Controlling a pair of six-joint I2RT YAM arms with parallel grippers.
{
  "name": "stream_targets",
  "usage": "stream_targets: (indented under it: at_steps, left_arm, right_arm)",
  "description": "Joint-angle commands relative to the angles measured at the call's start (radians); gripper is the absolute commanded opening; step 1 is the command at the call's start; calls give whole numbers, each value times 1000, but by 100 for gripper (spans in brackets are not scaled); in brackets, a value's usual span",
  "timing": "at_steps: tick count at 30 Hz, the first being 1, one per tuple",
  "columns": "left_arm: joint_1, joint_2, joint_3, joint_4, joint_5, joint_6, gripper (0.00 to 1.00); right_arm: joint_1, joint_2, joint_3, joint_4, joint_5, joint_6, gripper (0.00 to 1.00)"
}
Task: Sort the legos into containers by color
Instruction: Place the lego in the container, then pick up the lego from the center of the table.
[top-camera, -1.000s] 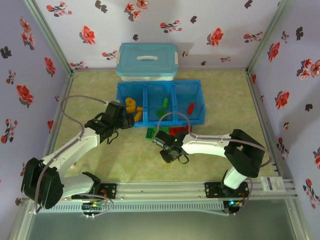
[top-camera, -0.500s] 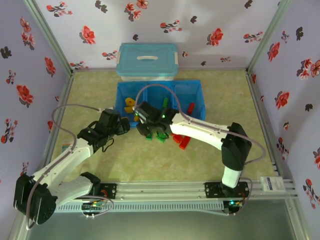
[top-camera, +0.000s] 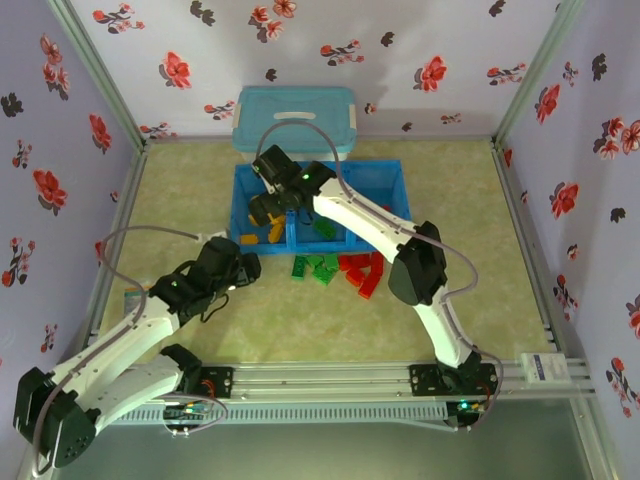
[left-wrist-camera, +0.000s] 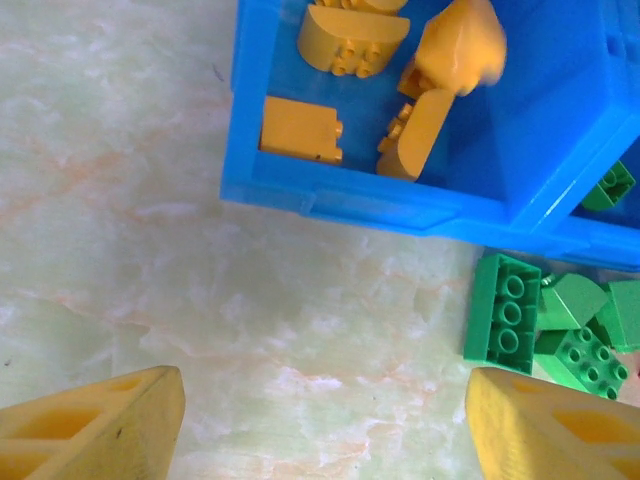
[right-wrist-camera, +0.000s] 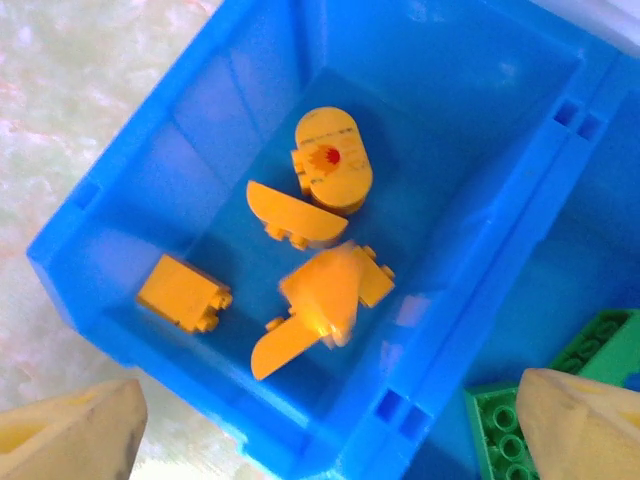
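The right gripper (right-wrist-camera: 328, 425) hangs wide open and empty over the end compartment (right-wrist-camera: 210, 110), yellow legos (right-wrist-camera: 332, 170) directly beneath it, while the left gripper (left-wrist-camera: 325, 420), likewise spread and empty, hovers with green legos (left-wrist-camera: 505, 315) ahead to its right.

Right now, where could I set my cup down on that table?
Bare table lies right of the blue tray and left of it. Crowded: green legos and red legos piled along the tray's front edge. Nearer than those, the table is bare too.
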Motion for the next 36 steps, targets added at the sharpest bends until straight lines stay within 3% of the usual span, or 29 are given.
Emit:
stream_targets:
  at_steps: [1,7,17,27,36]
  left_arm:
    - [-21,27,-12,37,-10,-11,73]
    - [-58,157,11,151,70,47,76]
    - [-138,442,128,237,93,72,75]
    - [-160,678,273,231,121,68,68]
    - [-167,813,347,191,133,62,61]
  right_arm:
    - [9,-135,-92,14,23,1,98]
    - [9,-327,-355,115,56,24,98]
    - [-23,-607,-762,262,102,103,99]
    - [-89,-800,-1029,316,125,175,99]
    - [-139,-904,-1154,343,111,201,99]
